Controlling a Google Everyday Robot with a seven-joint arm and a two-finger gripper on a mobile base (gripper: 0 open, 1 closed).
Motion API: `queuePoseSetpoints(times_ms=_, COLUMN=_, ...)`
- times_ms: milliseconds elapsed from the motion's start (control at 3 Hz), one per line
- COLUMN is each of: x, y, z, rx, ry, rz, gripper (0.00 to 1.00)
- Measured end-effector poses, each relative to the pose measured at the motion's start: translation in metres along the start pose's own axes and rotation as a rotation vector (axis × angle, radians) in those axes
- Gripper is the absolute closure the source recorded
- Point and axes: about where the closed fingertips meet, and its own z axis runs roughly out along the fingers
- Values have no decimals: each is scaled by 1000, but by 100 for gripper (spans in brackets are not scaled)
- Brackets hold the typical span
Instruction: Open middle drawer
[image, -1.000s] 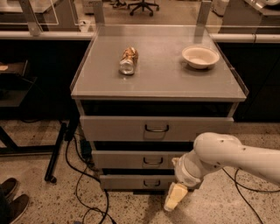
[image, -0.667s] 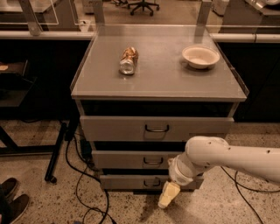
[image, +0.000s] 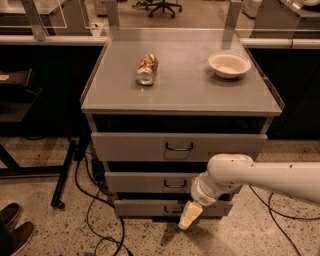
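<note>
My claw (image: 190, 215) hangs low before the bottom drawer (image: 145, 207), just below the middle drawer (image: 150, 182) and right of its pull (image: 175, 184). I judge it is placed for reaching up to that pull. It is open, not clenched.

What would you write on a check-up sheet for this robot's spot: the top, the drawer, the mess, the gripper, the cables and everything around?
Surface: grey cabinet top, two things on it.
Job's things: middle drawer looks closed; nothing is on its small dark pull.
Clutter: crushed can lying on its side; white bowl upright, looks empty.
Gripper: the gripper hangs low in front of the bottom drawer, below the middle drawer's pull.
Cables: black cables loop over the floor left of the cabinet; another runs on the right.
Surroundings: shoes at the bottom left; office chair far behind.
</note>
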Motion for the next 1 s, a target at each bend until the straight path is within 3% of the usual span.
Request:
queuePoseSetpoints(times_ms=333, x=-1, y=3, z=8, rx=2, ry=-13, rz=-12, gripper=0)
queuePoseSetpoints(times_ms=667, x=-3, y=-15, z=19, rx=49, ry=-4, rz=-6, gripper=0)
queuePoseSetpoints(times_ms=1000, x=-5, y=-62, z=36, rx=132, ry=25, rz=26, gripper=0)
